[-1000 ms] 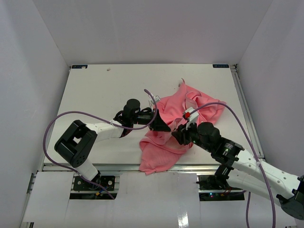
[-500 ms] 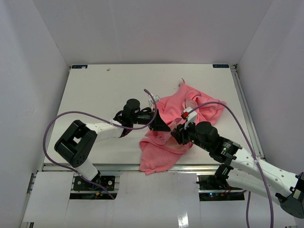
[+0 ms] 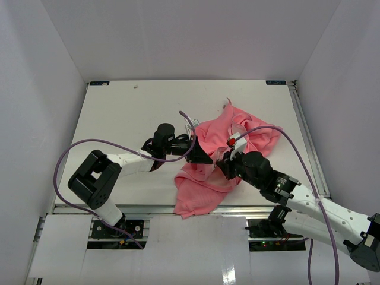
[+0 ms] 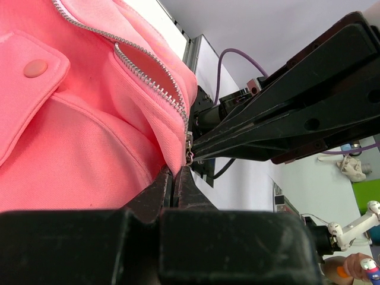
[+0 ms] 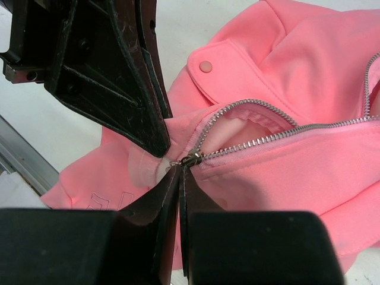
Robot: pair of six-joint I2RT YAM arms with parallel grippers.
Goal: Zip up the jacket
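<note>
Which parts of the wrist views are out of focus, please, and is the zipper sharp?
Left wrist: the left gripper up close is blurred, the jacket and zipper teeth crisp. Right wrist: the right gripper is soft, the zipper slider sharp. Top external: evenly lit.

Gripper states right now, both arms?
Left gripper: shut on the jacket edge.
Right gripper: shut on the zipper pull.

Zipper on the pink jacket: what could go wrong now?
The right gripper pinches only the silver metal zipper pull, so it might slip off. The pale pink lining beside the open teeth could jam. The left gripper holds just the hem of the salmon-pink fabric jacket, which may slide out.
</note>
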